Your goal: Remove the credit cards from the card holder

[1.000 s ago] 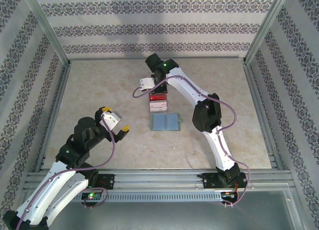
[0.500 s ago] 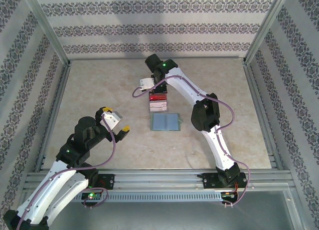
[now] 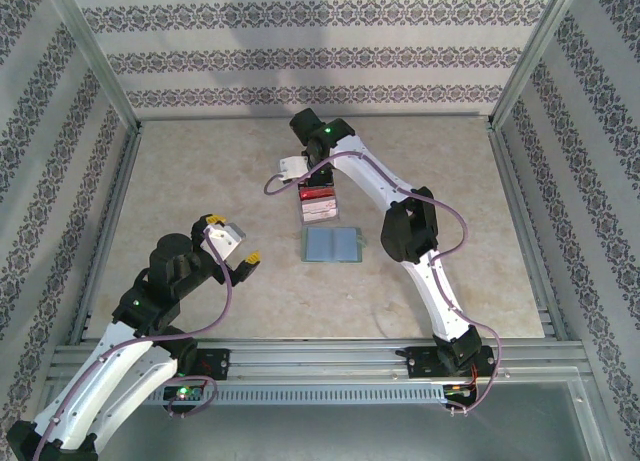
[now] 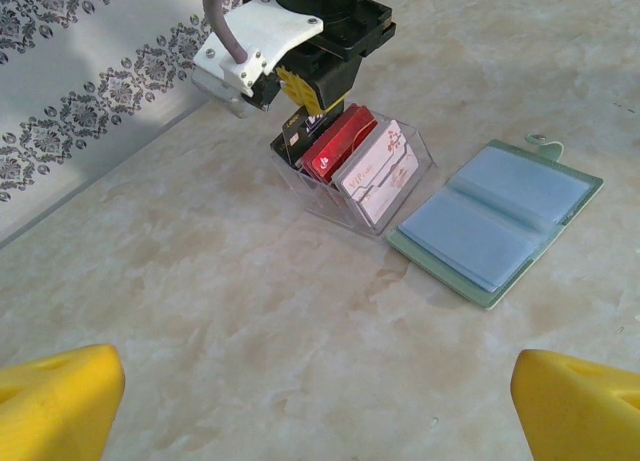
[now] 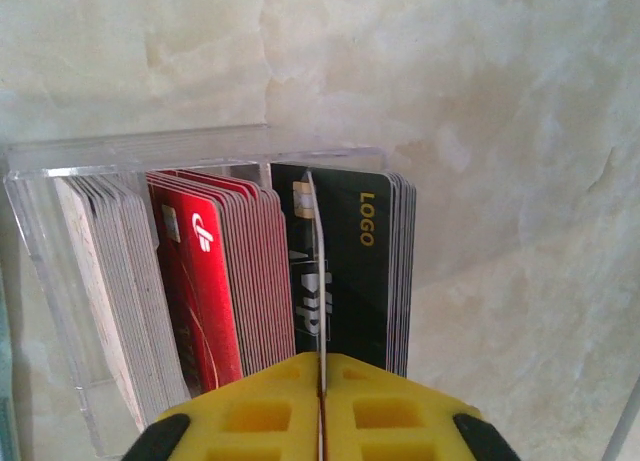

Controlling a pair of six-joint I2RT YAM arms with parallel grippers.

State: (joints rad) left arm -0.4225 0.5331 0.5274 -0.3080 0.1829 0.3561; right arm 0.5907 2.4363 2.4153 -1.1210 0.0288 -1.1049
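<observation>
The card holder (image 3: pixel 332 244) lies open and flat on the table, its bluish-grey pockets (image 4: pixel 495 221) facing up. Just behind it a clear tray (image 5: pixel 130 151) holds upright stacks of credit cards: pale (image 4: pixel 378 171), red (image 5: pixel 200 271) and black (image 5: pixel 370 261). My right gripper (image 5: pixel 321 366) points down over the tray's black stack, shut on a thin card (image 5: pixel 318 271) seen edge-on between its yellow fingers. That gripper (image 3: pixel 316 186) hangs at the tray's far end. My left gripper (image 3: pixel 233 243) hovers open to the left of the holder, its jaws wide apart (image 4: pixel 320 396) over bare table.
Metal rails and patterned walls (image 3: pixel 320 56) close in the marble-look table (image 3: pixel 200 171) on three sides. The right arm (image 3: pixel 410 231) stretches along the right of the holder. Bare table lies to the left and front of the holder.
The right gripper has shifted very slightly over the tray. The left arm and the card holder have not moved.
</observation>
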